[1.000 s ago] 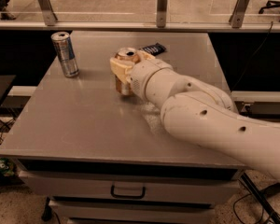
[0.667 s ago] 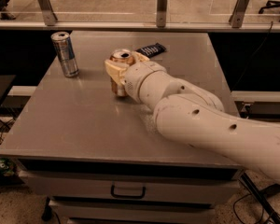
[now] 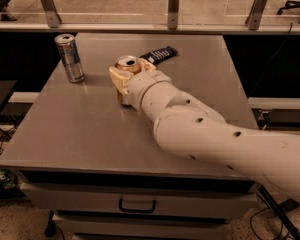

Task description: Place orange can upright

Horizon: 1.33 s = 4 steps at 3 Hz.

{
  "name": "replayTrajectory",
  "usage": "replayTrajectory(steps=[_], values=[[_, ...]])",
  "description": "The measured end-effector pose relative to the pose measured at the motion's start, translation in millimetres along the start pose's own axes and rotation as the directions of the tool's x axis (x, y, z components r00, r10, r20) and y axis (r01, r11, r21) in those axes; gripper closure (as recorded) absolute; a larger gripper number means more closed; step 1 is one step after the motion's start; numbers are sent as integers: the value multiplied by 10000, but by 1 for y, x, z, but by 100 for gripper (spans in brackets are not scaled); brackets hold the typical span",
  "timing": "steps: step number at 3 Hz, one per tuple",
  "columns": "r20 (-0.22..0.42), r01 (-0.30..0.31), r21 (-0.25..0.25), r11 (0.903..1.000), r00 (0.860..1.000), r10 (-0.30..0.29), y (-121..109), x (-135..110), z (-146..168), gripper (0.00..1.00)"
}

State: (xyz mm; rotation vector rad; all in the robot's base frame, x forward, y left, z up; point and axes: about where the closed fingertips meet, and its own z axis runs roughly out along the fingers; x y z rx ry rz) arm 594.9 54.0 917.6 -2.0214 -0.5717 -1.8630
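While the jaws release it on the table (image 3: 80,129), the orange can (image 3: 126,63) stands axis-vertical; rim upward.

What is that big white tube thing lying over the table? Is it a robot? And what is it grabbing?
Yes, it is part of a robot. The thick white tube is the robot's arm. The cream-coloured part at its tip works as its hand and is called the end effector. It has two fingers that close like tongs.

There is only one picture now. It looks down along the arm onto a grey table.

The end effector is opening around an orange can, which is upright near the middle of the table. Off to the left in the picture, a taller silver-and-blue can stands by itself. Behind the orange can lies a flat dark object; I cannot tell what it is.
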Motion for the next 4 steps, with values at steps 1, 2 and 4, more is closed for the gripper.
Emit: replayTrajectory(steps=[1, 2, 4], values=[[92, 78, -185, 9998, 9999, -77, -5, -5, 2, 30], [63, 78, -154, 9999, 10000, -77, -6, -3, 1, 6], [47, 83, -141, 9999, 10000, -83, -7, -2, 1, 0]])
